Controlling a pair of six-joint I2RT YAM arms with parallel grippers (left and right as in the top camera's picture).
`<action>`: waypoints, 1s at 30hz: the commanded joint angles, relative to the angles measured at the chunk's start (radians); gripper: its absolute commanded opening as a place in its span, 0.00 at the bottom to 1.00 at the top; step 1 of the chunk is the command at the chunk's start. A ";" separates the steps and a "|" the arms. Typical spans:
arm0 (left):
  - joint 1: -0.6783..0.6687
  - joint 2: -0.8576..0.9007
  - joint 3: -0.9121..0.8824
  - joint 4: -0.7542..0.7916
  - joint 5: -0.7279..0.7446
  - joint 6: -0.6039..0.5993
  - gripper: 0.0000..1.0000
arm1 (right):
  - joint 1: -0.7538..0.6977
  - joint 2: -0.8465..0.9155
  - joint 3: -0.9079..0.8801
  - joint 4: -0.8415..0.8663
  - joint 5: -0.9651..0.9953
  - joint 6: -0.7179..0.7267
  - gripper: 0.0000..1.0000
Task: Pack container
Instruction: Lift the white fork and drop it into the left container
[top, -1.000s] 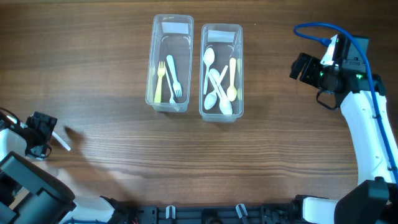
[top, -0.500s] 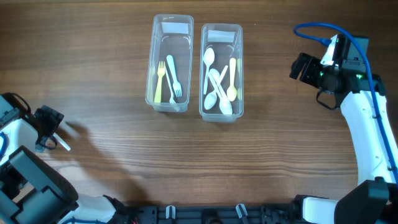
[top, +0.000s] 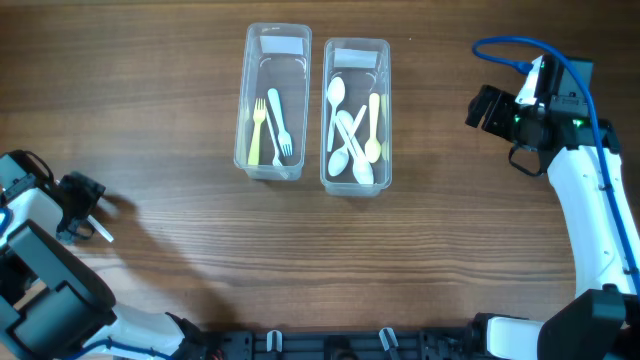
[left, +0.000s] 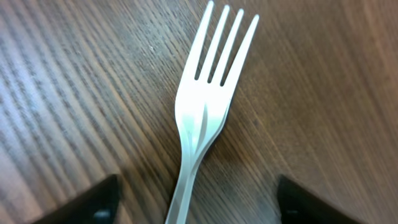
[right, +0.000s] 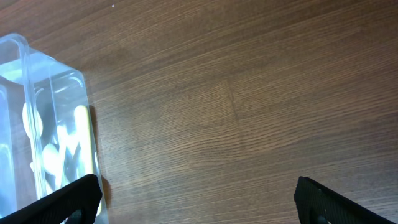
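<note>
A white plastic fork (left: 208, 106) lies flat on the wooden table at the far left (top: 101, 232), tines pointing away from my left gripper. My left gripper (left: 194, 202) is open, its fingers wide apart on either side of the fork's handle, low over the table (top: 80, 203). A clear container (top: 250, 120) holds a yellow fork, a light blue fork and a white utensil. The clear container (top: 386, 110) beside it holds several spoons; it also shows in the right wrist view (right: 28, 93). My right gripper (right: 199, 199) is open and empty, to the right of the spoon container (top: 483, 108).
The two containers stand side by side at the back middle of the table. A blue cable (top: 505, 48) loops over the right arm. The table's front edge (top: 320, 325) runs along the bottom.
My left gripper has shifted slightly down and turned over the fork at the far left. The fork stays on the table. The right arm has not moved.
</note>
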 joint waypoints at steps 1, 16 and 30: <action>-0.004 0.042 -0.008 0.015 0.012 0.008 0.65 | -0.002 -0.009 0.010 0.003 0.013 -0.018 1.00; -0.003 0.060 -0.007 0.016 0.023 0.008 0.04 | -0.002 -0.009 0.010 0.003 0.013 -0.018 1.00; -0.239 -0.396 0.071 0.026 0.613 0.142 0.04 | -0.002 -0.009 0.010 0.003 0.013 -0.018 1.00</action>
